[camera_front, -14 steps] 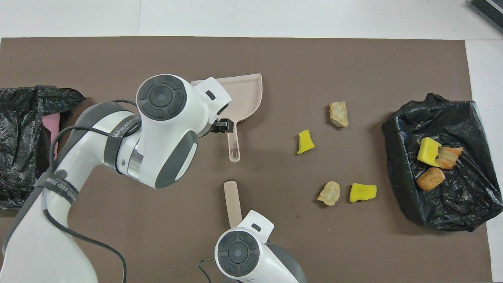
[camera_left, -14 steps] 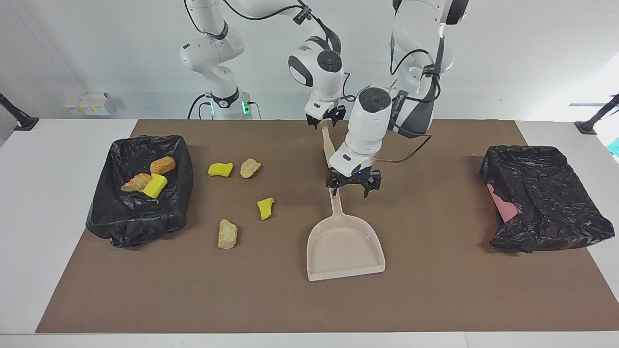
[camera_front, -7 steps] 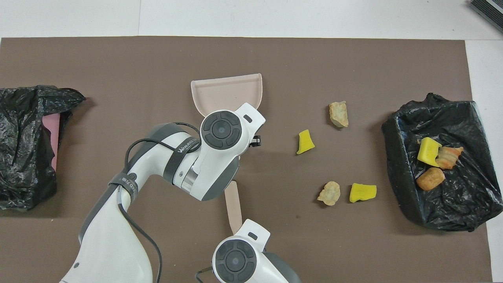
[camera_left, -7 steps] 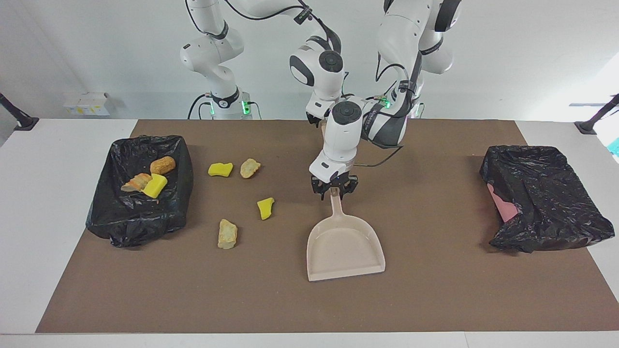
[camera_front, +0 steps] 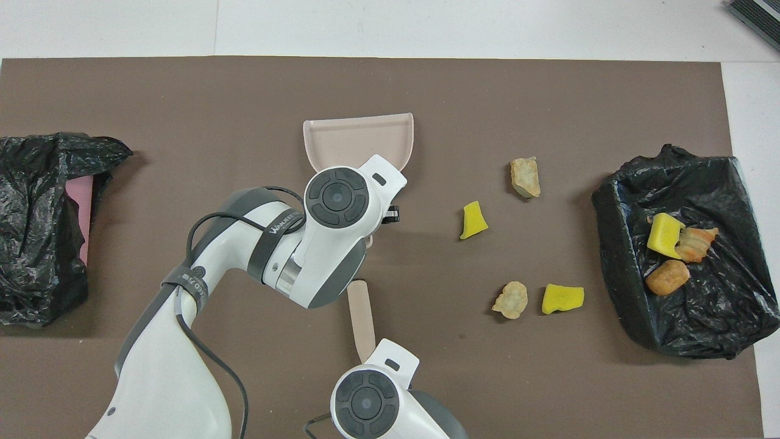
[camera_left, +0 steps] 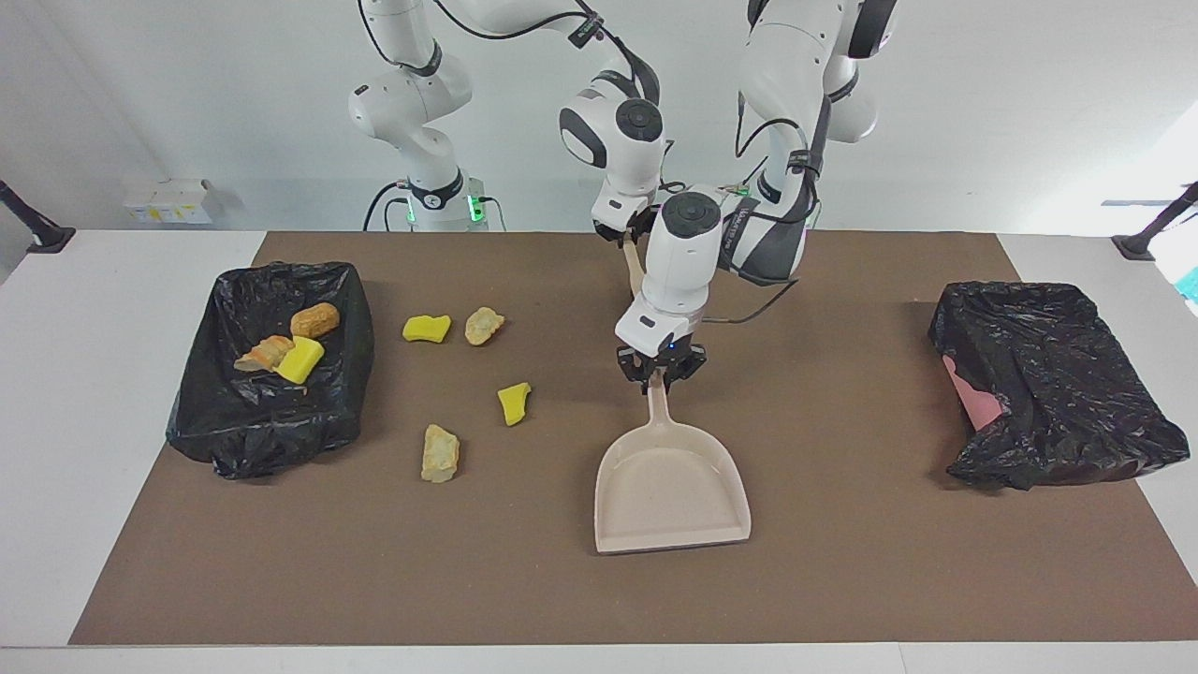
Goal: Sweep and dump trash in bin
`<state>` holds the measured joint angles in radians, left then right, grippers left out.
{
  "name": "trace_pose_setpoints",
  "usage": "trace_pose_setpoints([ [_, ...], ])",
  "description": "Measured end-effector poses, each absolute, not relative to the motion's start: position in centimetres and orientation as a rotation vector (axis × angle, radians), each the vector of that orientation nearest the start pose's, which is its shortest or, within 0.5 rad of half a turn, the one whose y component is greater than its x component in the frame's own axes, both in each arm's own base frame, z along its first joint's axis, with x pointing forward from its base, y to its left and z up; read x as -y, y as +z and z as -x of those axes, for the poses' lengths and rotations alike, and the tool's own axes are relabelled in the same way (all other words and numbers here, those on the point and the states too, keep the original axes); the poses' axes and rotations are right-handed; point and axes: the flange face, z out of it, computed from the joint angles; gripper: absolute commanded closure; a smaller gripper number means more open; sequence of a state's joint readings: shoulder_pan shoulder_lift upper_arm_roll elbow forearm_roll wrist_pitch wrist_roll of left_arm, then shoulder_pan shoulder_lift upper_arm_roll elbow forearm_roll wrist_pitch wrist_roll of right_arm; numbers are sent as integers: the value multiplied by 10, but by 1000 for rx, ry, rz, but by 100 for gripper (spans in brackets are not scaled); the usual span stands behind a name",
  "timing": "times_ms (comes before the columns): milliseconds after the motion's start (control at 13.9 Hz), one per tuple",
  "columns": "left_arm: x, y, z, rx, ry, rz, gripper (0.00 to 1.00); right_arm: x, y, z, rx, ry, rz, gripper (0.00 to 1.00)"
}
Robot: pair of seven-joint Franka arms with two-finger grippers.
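Beige dustpan [camera_left: 670, 487], brown mat [camera_left: 842, 562], black bin liner [camera_left: 271, 412]

Both arms are glossy white with rounded joints, each capped by a dark grey disc bearing a ring of buttons. Dark grey bands wrap the left forearm, one with white lettering, and thin black cables loop along both. Green lights glow at one base. Each small claw is black.

From above, the left arm's wrist hides the dustpan [camera_front: 359, 137] handle; the right gripper's [camera_left: 625, 234] grip stays hidden too.
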<state>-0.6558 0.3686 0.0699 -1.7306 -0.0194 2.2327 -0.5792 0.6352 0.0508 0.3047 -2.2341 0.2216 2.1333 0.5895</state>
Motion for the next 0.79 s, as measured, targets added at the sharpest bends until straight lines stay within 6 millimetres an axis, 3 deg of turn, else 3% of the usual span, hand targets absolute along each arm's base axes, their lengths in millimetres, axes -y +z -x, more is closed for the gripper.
trace_pose_setpoints([
  [216,337,409,-563,-94,-170,3188,100,-417,348,-302,316,347,3058,100],
  [432,304,429,-567,-245,-106,3157,100,-398,378,-315,258,302,3057,100],
  [647,273,440,-561,-592,54,3076,100,-357,412,-331,156,278,3088,100],
  [791,256,439,-553,-839,179,3006,100,-320,422,-332,74,276,3124,100],
])
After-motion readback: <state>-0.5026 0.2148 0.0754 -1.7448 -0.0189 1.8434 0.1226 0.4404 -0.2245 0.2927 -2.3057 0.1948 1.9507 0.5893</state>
